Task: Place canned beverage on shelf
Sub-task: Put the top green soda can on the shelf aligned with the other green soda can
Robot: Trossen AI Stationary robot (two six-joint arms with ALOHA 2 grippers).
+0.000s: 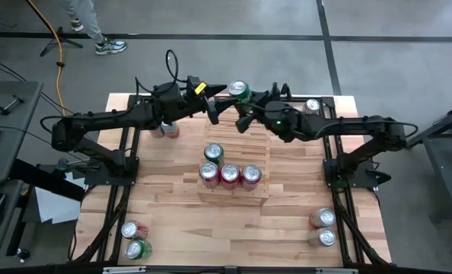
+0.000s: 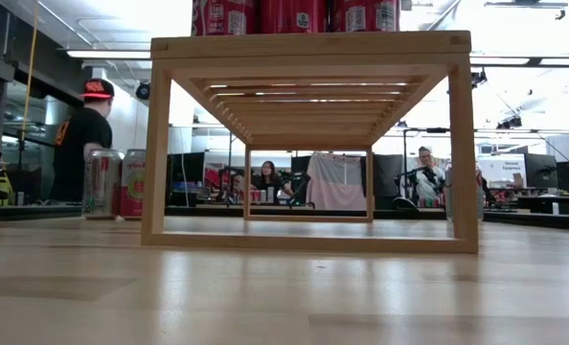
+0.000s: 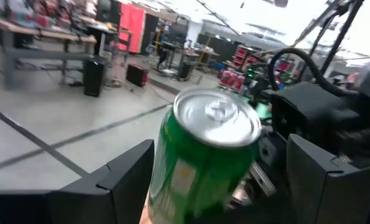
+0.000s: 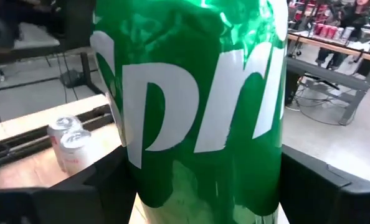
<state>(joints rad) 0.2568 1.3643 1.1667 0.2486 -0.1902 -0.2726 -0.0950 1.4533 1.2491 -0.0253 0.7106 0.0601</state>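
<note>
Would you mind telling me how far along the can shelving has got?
Done: four cans stand on the shelf. In hand: a green can sits between the fingers of the right gripper, above the table's far edge. Left: cans still wait at the table's corners.

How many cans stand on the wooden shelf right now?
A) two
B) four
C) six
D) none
B: seen from above, the shelf carries one green can and, in a row in front of it, three red cans; another green can sits between the two grippers, off the shelf.
</note>
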